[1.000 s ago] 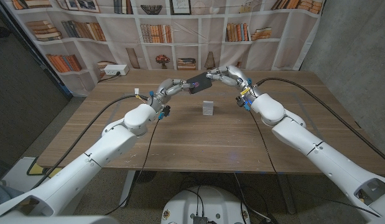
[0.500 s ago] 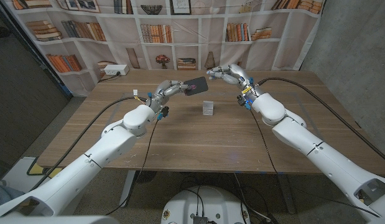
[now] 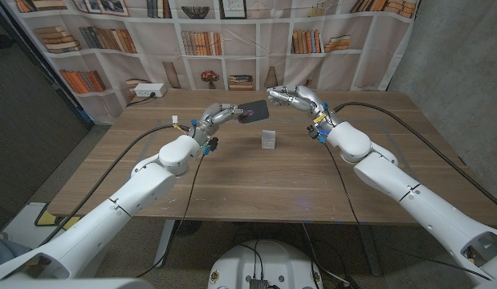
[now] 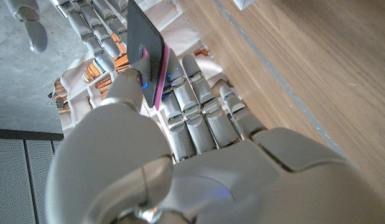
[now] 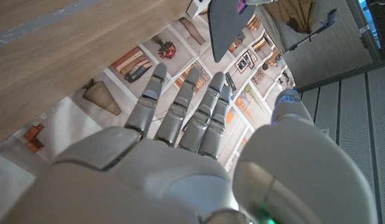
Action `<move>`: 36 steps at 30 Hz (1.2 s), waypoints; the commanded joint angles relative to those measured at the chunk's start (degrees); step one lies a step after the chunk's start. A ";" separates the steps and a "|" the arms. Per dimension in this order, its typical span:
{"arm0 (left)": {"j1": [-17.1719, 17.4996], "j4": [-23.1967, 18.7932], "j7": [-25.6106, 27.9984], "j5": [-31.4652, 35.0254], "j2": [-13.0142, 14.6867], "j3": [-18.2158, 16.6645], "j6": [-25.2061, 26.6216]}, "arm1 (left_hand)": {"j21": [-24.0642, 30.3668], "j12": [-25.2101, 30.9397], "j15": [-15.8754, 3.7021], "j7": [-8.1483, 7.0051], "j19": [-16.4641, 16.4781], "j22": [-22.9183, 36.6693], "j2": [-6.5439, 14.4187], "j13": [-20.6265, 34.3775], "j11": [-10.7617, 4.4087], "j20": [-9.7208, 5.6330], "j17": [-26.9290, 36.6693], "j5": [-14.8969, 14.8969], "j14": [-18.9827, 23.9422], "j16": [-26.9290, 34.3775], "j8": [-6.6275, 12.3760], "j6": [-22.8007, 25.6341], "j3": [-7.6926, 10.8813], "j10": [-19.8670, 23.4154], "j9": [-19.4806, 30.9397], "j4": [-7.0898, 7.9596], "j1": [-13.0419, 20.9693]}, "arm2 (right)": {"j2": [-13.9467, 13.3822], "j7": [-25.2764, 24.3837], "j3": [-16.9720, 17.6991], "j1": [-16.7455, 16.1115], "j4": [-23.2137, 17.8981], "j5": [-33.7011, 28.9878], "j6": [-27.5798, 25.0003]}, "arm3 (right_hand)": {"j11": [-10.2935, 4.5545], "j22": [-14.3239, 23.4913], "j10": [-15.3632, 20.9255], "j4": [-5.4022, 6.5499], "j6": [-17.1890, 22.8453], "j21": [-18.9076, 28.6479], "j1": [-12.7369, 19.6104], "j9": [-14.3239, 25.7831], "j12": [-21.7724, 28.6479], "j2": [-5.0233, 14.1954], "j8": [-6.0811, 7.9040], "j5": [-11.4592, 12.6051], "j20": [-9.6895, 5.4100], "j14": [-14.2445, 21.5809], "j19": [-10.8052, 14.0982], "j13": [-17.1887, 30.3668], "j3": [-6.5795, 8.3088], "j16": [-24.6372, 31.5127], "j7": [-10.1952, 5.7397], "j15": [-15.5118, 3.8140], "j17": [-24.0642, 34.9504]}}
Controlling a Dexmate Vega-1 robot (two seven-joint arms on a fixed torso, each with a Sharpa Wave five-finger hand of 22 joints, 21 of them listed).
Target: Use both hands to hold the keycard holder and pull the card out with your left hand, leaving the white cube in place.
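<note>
Fingers of the left hand [image 3: 222, 115] pinch the dark keycard holder [image 3: 251, 112], pink card edge showing — it hangs above the bench [image 3: 256, 177]. The right hand [image 3: 295, 97], just beside it, is spread and holds nothing. The white cube [image 3: 268, 140] stands below — apart from both.

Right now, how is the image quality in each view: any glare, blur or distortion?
Head view: even light, sharp; the dark keycard holder and white cube read clearly, with soft shadows on the table. Left wrist view: the left hand looms large and slightly soft, the wood is sharper. Right wrist view: the right hand is blurred up close, the backdrop clearer.
</note>
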 commanded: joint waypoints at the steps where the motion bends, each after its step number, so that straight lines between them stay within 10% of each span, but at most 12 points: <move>1: -0.34 1.46 -0.93 0.56 -0.46 0.31 -2.72 | -0.13 0.10 -1.54 0.85 0.37 0.13 0.17 0.31 -1.87 0.32 0.13 0.54 -0.30 0.02 0.23 1.38 9.79 -0.19 1.65 9.00 -0.21 | -3.04 1.28 -0.81 0.83 -4.22 -2.20 -7.67 | 1.23 0.08 -0.72 0.16 -0.75 0.06 -1.42 0.15 0.37 -0.51 0.39 0.71 0.81 -0.79 0.07 0.07 -0.86 0.35 1.22 0.35 0.15; 18: 0.07 2.68 -1.37 4.67 -0.80 0.45 -8.40 | -0.32 -0.19 -1.66 0.21 -0.45 0.15 -0.39 0.45 -2.23 -0.17 0.20 0.71 -0.91 -0.01 0.50 1.15 12.55 -0.25 1.05 9.27 -1.69 | -4.82 1.82 -3.29 3.15 -8.64 -6.27 -18.21 | 3.02 0.00 -0.42 0.83 -1.57 0.25 -4.03 0.29 1.57 -1.56 1.32 1.48 0.90 -0.88 0.84 0.00 -2.68 0.88 3.27 2.09 0.01; 36: -1.70 5.45 -3.34 5.25 -2.91 1.68 -10.90 | -0.25 -0.33 -1.59 0.01 -0.59 0.15 -1.00 0.68 -2.10 -0.11 0.21 0.73 -0.92 0.10 1.02 1.04 14.88 -0.29 0.88 9.37 -2.84 | -3.83 0.87 -4.45 3.32 -8.04 -6.30 -18.84 | -1.80 0.02 8.11 -3.22 6.61 1.69 4.09 0.44 4.00 1.55 3.10 2.42 -1.26 5.38 6.59 -0.18 0.46 1.06 -1.05 -2.18 -0.34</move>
